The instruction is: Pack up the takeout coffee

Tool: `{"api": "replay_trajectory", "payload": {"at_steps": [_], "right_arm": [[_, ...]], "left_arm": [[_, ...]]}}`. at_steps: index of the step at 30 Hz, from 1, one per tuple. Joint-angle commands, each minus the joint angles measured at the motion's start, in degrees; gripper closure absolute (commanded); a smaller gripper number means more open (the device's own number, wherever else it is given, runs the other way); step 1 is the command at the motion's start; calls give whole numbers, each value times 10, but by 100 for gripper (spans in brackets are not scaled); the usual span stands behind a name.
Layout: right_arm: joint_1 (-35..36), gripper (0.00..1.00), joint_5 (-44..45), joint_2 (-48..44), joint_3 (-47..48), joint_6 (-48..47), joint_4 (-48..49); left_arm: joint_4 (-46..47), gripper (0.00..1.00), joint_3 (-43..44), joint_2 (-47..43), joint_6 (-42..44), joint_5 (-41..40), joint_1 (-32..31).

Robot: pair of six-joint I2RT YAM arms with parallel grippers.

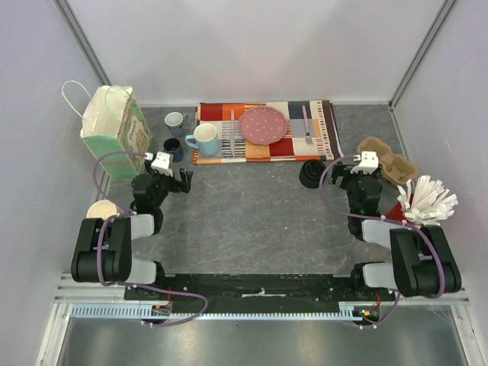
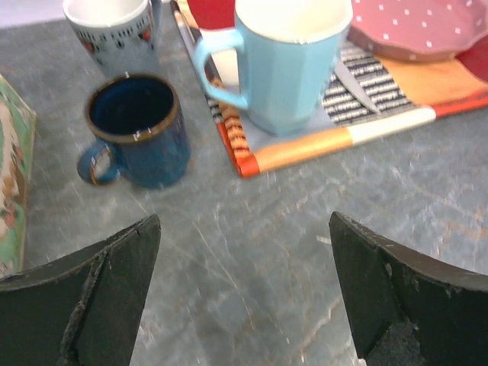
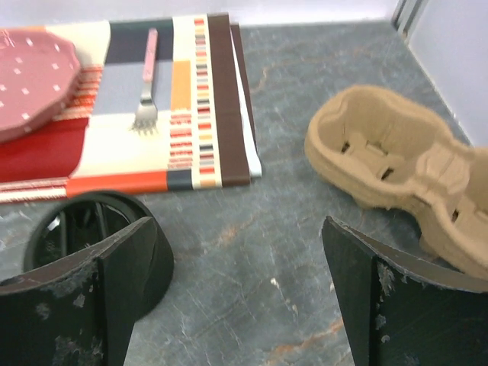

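One cream paper cup (image 1: 101, 210) of the takeout coffee stands at the left, beside my left arm's base, seen from above. A stack of round black lids (image 1: 311, 174) sits mid-right on the grey table; in the right wrist view the lids (image 3: 91, 244) lie partly behind my left-hand finger. My left gripper (image 1: 181, 181) (image 2: 244, 229) hangs open over bare table, short of the mugs. The right gripper (image 1: 341, 169) (image 3: 238, 229) also stands open with nothing in it, between the lids and a brown cardboard cup carrier (image 1: 389, 160) (image 3: 396, 160).
A green-and-white paper bag (image 1: 114, 122) stands back left. Beyond my left gripper are a navy mug (image 2: 141, 130), a white mug (image 2: 114, 30) and a light blue mug (image 2: 286, 61). The striped placemat (image 1: 305, 145) holds a pink plate (image 1: 264, 125) and fork (image 3: 145, 76). A white bundle (image 1: 427, 200) sits far right.
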Motion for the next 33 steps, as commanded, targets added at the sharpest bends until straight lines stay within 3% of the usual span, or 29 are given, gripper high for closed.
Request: {"api": "replay_trajectory", "payload": {"at_steps": [1,6,13,17,18,24,29,33], "right_arm": [[4,2,-23,-56,34,7,-80],[7,2,-46,-99,84,14,-196],[13,3,-91,-128,132,37,-271],[23,3,-131,-131,166,50,-307],[30,3,-145,-131,171,50,-322],[67,4,-167,-121,193,32,-343],[84,3,-184,-104,203,24,-353],[95,4,-185,-90,207,18,-358]], "left_arm": [[-138,3,83,-31,-4,16,3],[-216,4,99,-63,23,66,2],[-462,12,200,-107,67,135,2],[-711,18,314,-124,134,142,3],[-817,18,366,-127,148,137,2],[-1144,21,548,-145,215,-8,2],[-1230,25,567,-186,217,-217,4],[-1255,26,530,-213,227,-279,18]]}}
